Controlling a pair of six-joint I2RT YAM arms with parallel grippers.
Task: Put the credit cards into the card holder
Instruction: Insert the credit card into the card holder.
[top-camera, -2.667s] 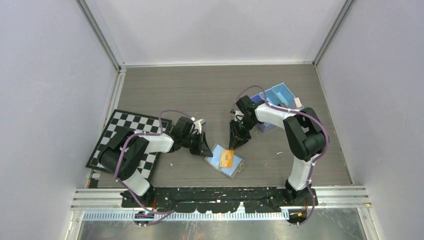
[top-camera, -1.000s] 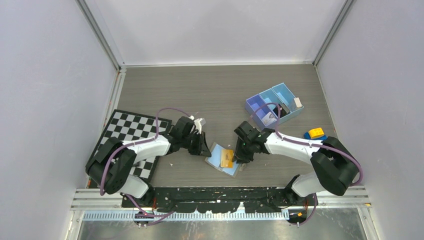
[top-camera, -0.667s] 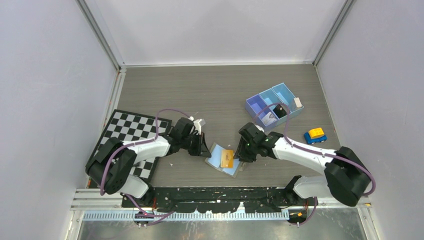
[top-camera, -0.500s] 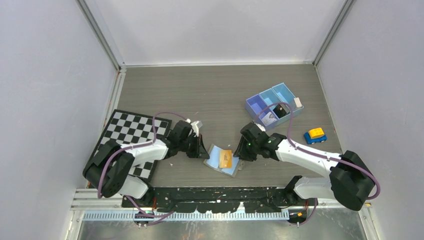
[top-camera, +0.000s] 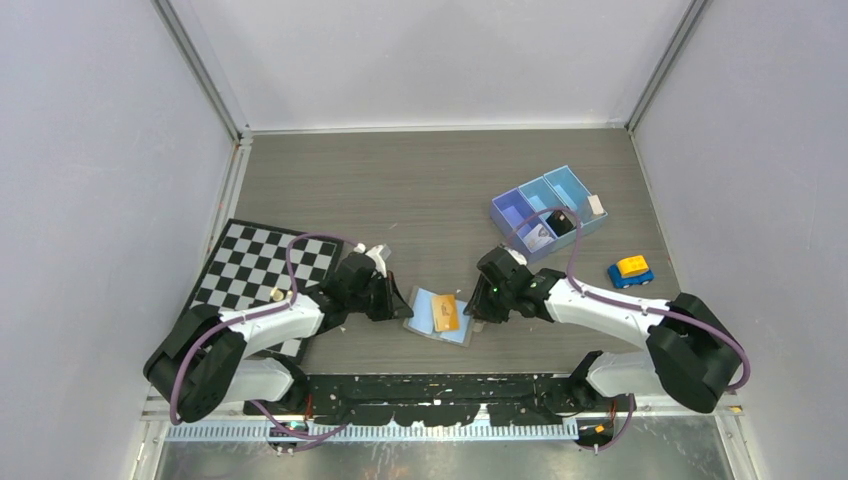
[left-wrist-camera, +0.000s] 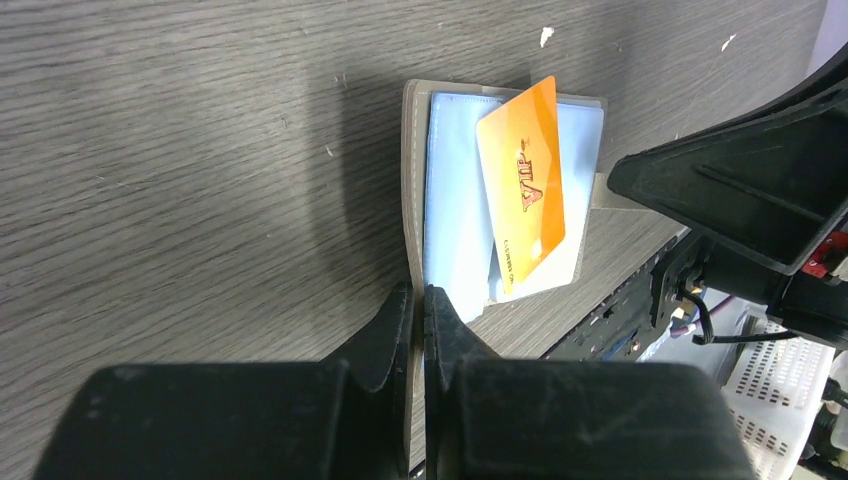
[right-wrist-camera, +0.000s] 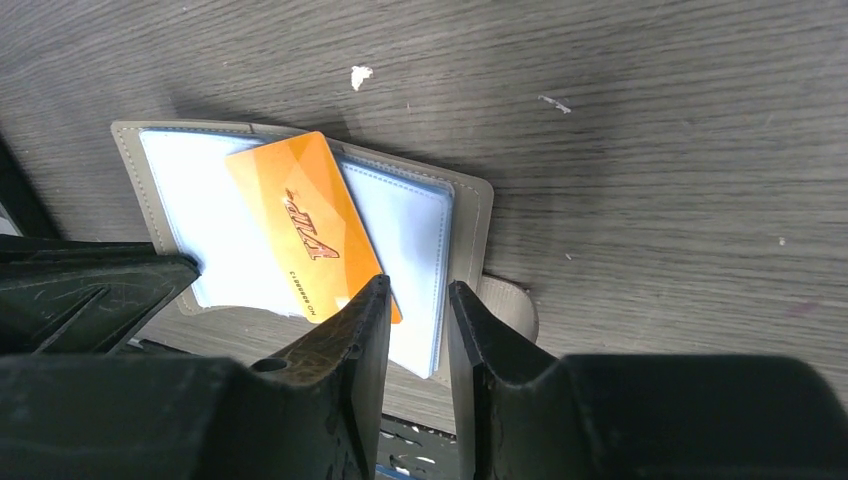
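Card holder (left-wrist-camera: 452, 215) is laid open on the table (top-camera: 400, 180), pale blue inside up. Orange VIP card (left-wrist-camera: 525, 185) is laid aslant across it. Holder's taupe edge is pinched by the closed left gripper (left-wrist-camera: 418, 297). Right gripper (right-wrist-camera: 412, 300) is held part-open over the opposite flap, nothing clamped.

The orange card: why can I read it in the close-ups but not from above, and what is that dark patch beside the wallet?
Left wrist view: the orange card is sharp, lettering legible; a soft shadow darkens the table beside the card holder. Right wrist view: equally sharp, the near fingers featureless black. Top external view: too small to read.
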